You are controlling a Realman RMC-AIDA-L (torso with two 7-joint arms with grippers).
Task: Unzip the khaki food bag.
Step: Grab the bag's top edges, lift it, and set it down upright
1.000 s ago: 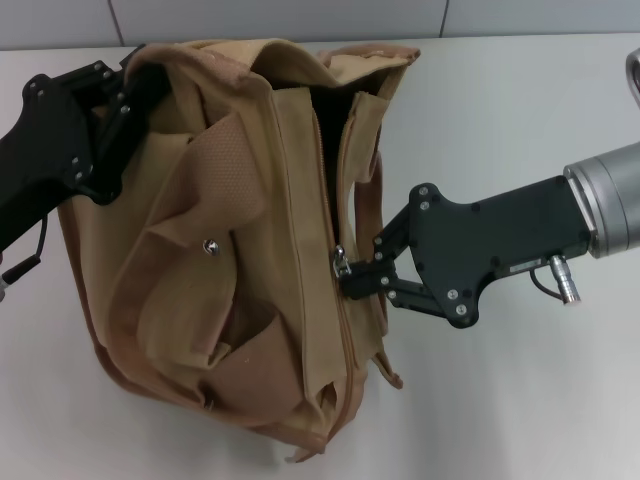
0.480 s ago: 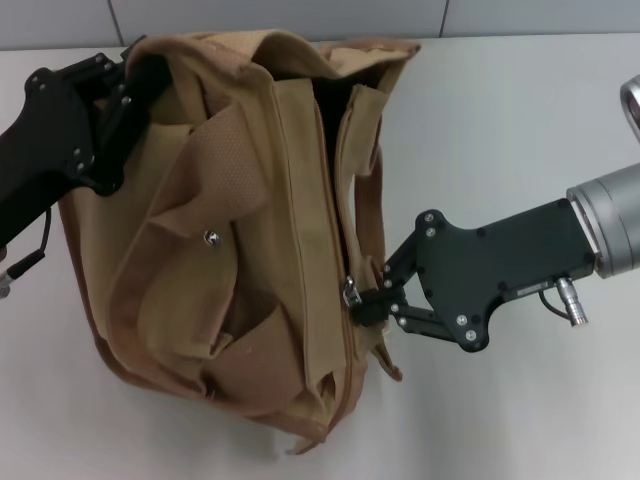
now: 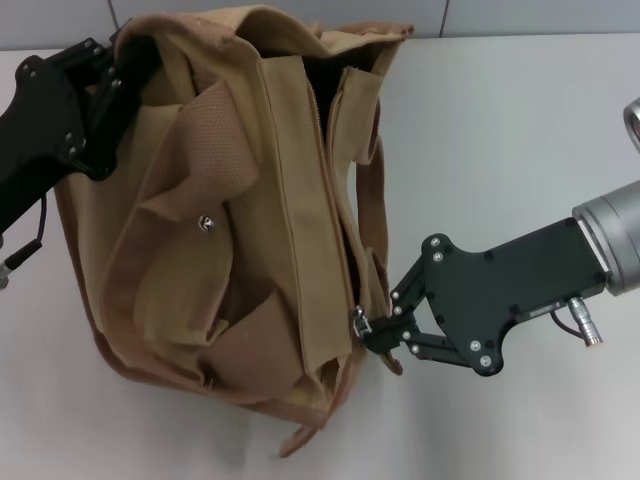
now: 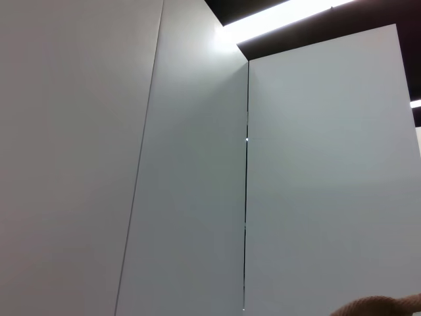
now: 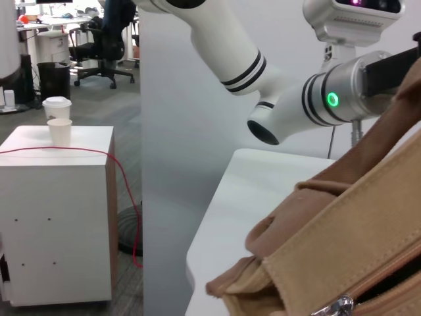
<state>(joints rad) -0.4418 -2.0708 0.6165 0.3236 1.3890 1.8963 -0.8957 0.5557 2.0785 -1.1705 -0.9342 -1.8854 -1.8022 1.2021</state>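
Observation:
The khaki food bag (image 3: 240, 210) lies on the white table, its top zipper running from far to near. The zipper is open along most of its length, showing a dark gap at the far end. My right gripper (image 3: 372, 332) is shut on the silver zipper pull (image 3: 359, 322) near the bag's near end. My left gripper (image 3: 112, 85) grips the bag's far left corner, its fingertips hidden in the fabric. The right wrist view shows the bag's fabric (image 5: 355, 237) and the pull (image 5: 335, 306). A scrap of the bag (image 4: 381, 306) shows in the left wrist view.
The white table (image 3: 520, 130) spreads out to the right of the bag. A wall stands at the back. The right wrist view shows my left arm (image 5: 289, 99), the table edge, and a white cabinet (image 5: 56, 210) with paper cups beyond.
My right gripper has pulled the zipper pull toward the near end of the bag, lengthening the opening. The bag has shifted slightly.

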